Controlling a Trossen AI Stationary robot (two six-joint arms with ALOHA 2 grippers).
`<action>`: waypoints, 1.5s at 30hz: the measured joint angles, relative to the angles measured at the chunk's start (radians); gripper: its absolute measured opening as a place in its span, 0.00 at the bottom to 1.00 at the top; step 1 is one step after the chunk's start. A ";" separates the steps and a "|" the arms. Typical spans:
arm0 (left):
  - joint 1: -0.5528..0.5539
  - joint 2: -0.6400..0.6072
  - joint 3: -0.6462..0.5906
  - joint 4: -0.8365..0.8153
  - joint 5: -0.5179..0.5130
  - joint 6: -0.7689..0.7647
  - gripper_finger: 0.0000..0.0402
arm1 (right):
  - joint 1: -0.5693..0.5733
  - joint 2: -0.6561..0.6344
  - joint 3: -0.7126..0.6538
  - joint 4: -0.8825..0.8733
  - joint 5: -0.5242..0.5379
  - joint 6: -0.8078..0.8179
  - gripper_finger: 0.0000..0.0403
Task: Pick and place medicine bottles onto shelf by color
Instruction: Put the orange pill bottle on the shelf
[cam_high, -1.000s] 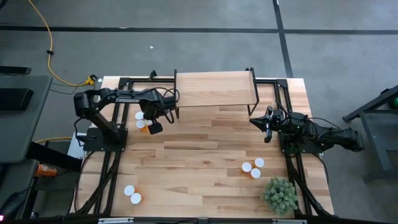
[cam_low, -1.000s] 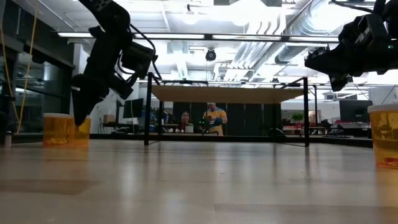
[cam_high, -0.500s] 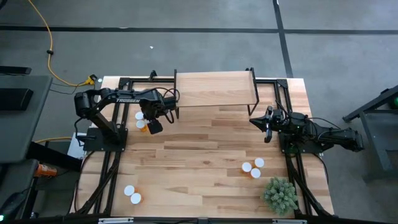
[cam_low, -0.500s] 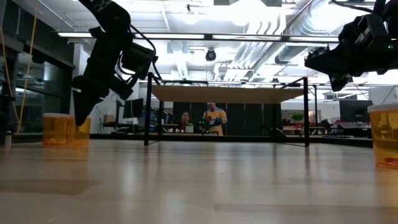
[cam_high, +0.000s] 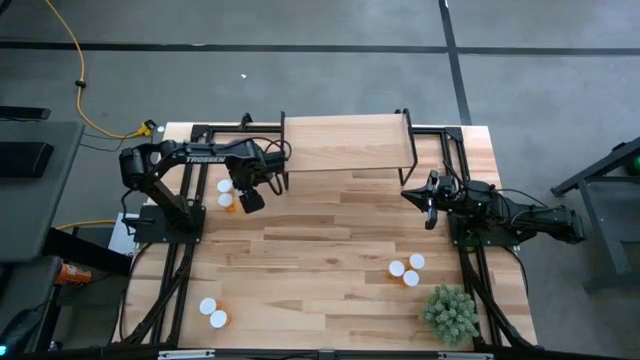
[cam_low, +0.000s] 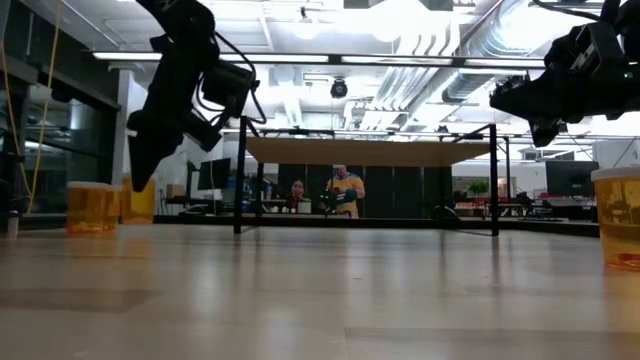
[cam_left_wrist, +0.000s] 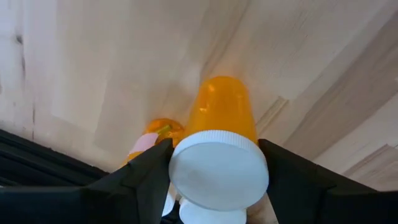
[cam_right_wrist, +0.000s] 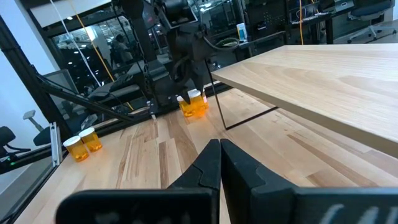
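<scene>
We see the left gripper (cam_high: 248, 199) angled down nr the shelf's (cam_high: 346, 143) left end, fingers clamped on an orange pill bottle (cam_left_wrist: 221, 140) w/ white cap, lifted off the tabletop (cam_high: 330, 250). Two bottles (cam_high: 226, 193) sit beside it, partly hidden. Right gripper (cam_high: 431, 208), fingers together, hangs off the shelf's right end.

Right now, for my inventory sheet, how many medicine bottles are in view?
8 bottles: three front right near the plant, two front left, two beside the left tool, which grips the eighth.
</scene>
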 joint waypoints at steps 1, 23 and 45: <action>0.000 0.000 0.008 0.004 0.000 0.000 0.54 | 0.000 0.000 0.000 0.000 0.000 0.000 0.00; 0.017 -0.057 0.407 -0.346 -0.126 0.045 0.51 | 0.000 0.000 0.000 0.000 0.000 0.000 0.00; 0.072 0.278 1.166 -0.337 -0.196 0.142 0.51 | 0.000 0.000 0.000 0.000 0.000 0.000 0.00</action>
